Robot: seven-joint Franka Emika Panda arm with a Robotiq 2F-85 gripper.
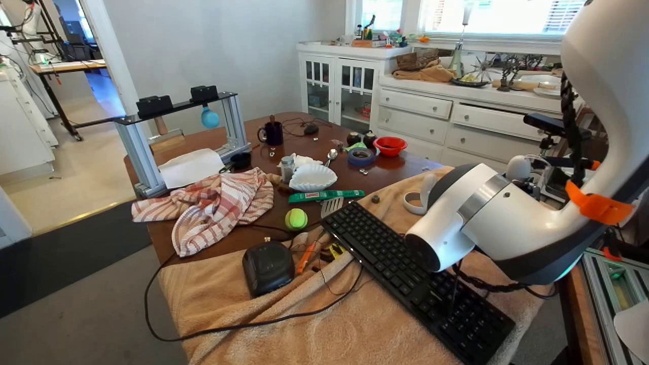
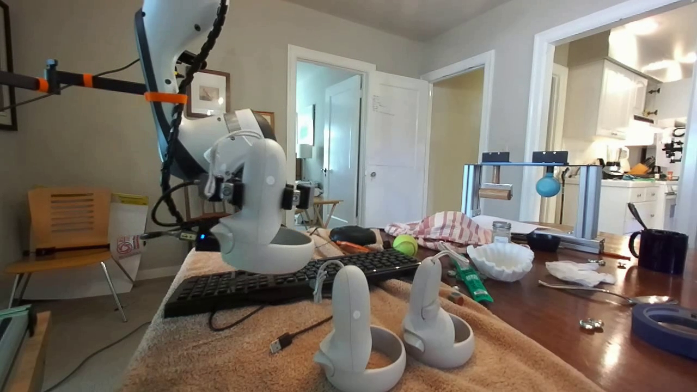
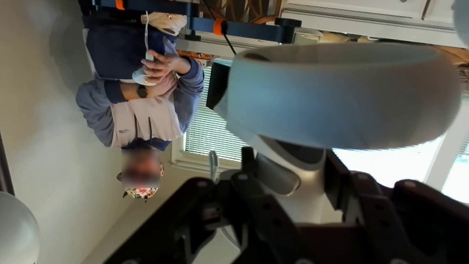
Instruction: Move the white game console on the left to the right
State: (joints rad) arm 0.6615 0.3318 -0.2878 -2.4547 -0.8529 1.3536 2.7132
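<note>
Your table [image 2: 593, 354] is pretty packed, arm [image 1: 507, 223] bent over a tan towel [image 1: 304, 339] with a black keyboard [image 1: 400, 276] lying across it. Your gripper [image 2: 265, 195] is clamped on the white VR controller [image 2: 263, 218] by the handle, hanging in midair, ring down, in front of the keyboard in an exterior view. 2 lookalike controllers [image 2: 351, 316] stand near a USB plug [image 2: 281, 342].

Exterior views, high and low, share keyboard [image 1: 411, 283]; wrist view inverted, facing window [image 3: 213, 126].

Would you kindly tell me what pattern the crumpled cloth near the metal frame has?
The cloth has reddish and white stripes, showing best in an exterior view.
</note>
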